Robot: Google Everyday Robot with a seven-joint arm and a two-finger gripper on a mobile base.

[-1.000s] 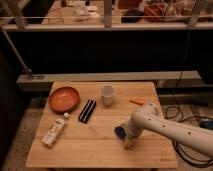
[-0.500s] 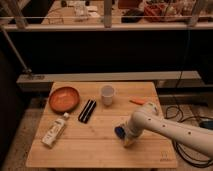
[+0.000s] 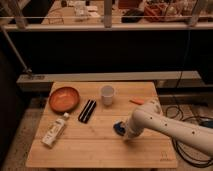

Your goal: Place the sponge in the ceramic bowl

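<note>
The sponge (image 3: 118, 127) is held just above the wooden table (image 3: 95, 150) right of centre. My gripper (image 3: 123, 132) sits at the end of the white arm, raised a little off the table and shut on the sponge. Only the gripper's own dark blue part peeks out past the wrist. The ceramic bowl (image 3: 63, 98), wide, shallow and orange-brown, stands at the table's far left corner, well away from the gripper, with nothing in it.
A white cup (image 3: 107, 94) stands near the back centre. A flat black remote-like object (image 3: 87, 110) lies between the bowl and the cup. A white bottle (image 3: 54, 131) lies at the left front, and a small orange item (image 3: 137, 102) behind the arm. Cables (image 3: 192, 147) trail on the floor at the right.
The arm has moved up a little, with the sponge in its grip. No other object has shifted.
</note>
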